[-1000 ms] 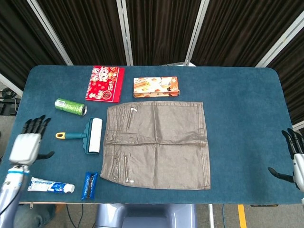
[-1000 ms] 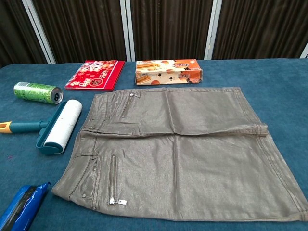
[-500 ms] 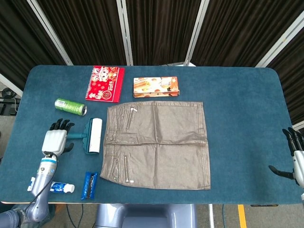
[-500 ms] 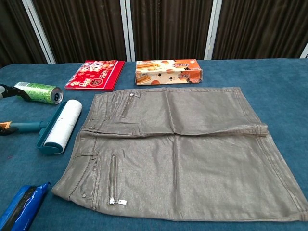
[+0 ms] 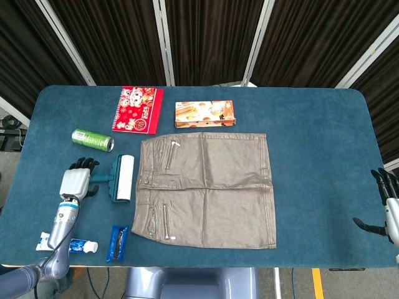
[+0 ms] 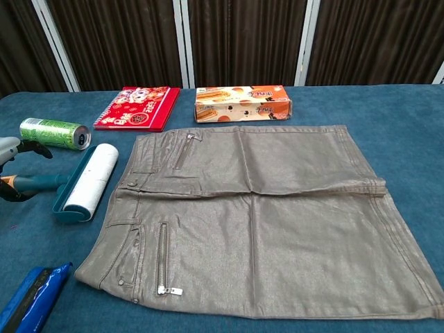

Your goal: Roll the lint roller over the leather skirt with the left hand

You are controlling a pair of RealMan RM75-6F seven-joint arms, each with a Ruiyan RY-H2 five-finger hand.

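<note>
The grey-brown leather skirt (image 5: pixel 206 190) lies flat in the middle of the blue table (image 5: pixel 318 137), also seen in the chest view (image 6: pixel 257 222). The lint roller (image 5: pixel 123 178) lies just left of the skirt's waistband, white roll in a teal cradle (image 6: pixel 89 175), its teal handle (image 6: pixel 38 182) pointing left. My left hand (image 5: pixel 75 181) hovers over the handle's end; in the chest view its fingers (image 6: pixel 26 147) arch above the handle and the thumb sits below it, not closed on it. My right hand (image 5: pixel 387 205) is at the table's right edge, fingers apart, holding nothing.
A green can (image 5: pixel 92 139) lies behind the left hand. A red notebook (image 5: pixel 138 109) and an orange snack box (image 5: pixel 204 114) sit behind the skirt. A toothpaste tube (image 5: pixel 72 245) and a blue packet (image 5: pixel 116 243) lie near the front edge.
My left hand has moved from the table's front-left edge inward to the roller's handle and now straddles its end. The roller, skirt and right hand have not moved.
</note>
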